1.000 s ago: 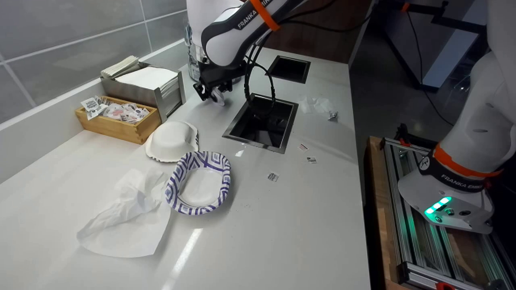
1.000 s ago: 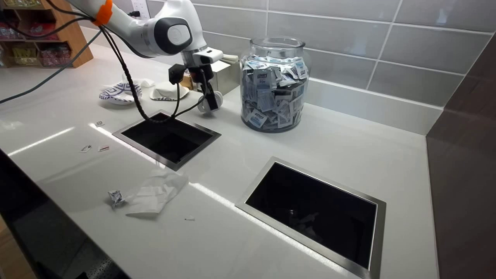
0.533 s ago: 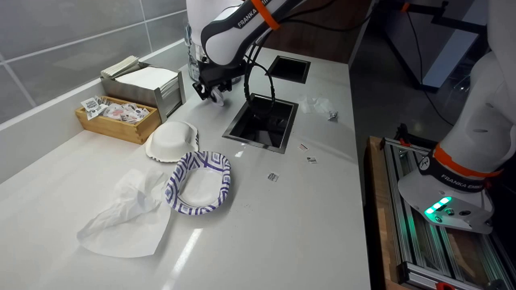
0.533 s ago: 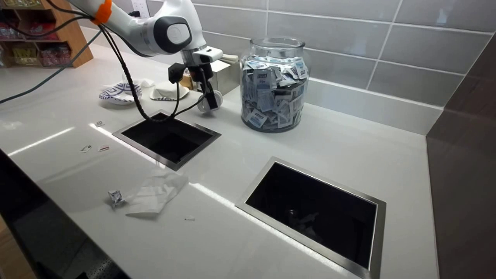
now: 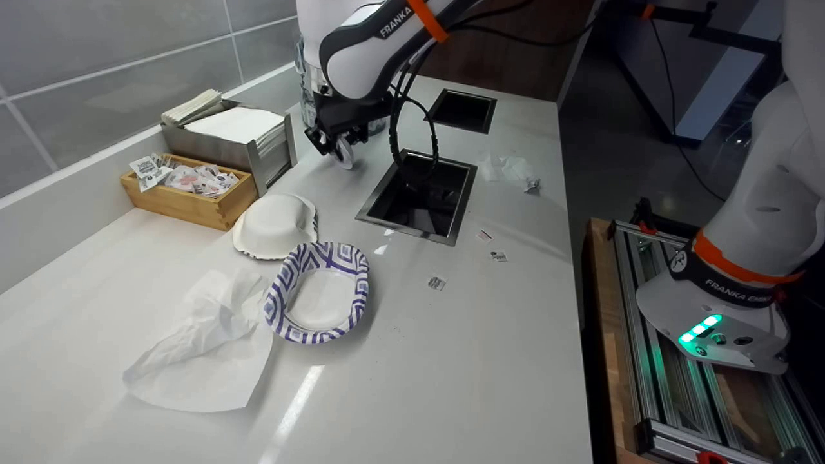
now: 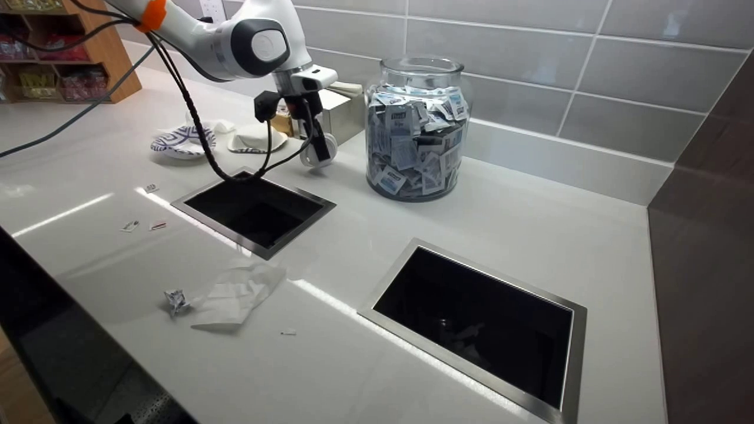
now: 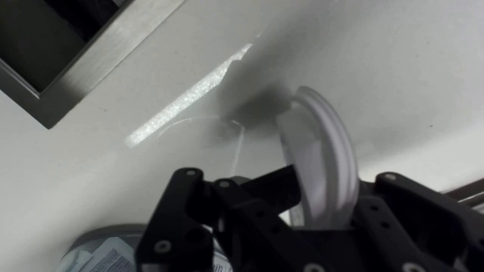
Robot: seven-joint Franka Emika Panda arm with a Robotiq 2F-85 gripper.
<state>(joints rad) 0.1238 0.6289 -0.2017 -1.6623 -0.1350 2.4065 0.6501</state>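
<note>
My gripper (image 7: 324,189) is shut on a white round lid (image 7: 321,151), which stands edge-on between the black fingers (image 7: 280,185). In both exterior views the lid (image 5: 346,154) shows as a pale disc at the gripper's (image 6: 320,152) lower end, low over the counter. Whether it touches the surface I cannot tell. Close by, a metal-rimmed rectangular opening (image 5: 405,232) is set into the counter; its rim (image 7: 94,62) appears at upper left in the wrist view. A glass jar of packets (image 6: 418,141) stands near the gripper on its other side, against the wall.
A napkin holder (image 5: 274,151), a wooden box of packets (image 5: 187,203), an upturned white bowl (image 5: 274,222), a patterned bowl (image 5: 319,335) and crumpled paper (image 5: 206,354) line the wall side. A further opening (image 6: 471,371) lies beyond the jar. Wrapping (image 6: 235,297) and small packets (image 5: 436,283) are scattered about.
Over the last half second the arm has shifted slightly, rising a little with the lid still in the gripper. Everything on the counter stays where it was.
</note>
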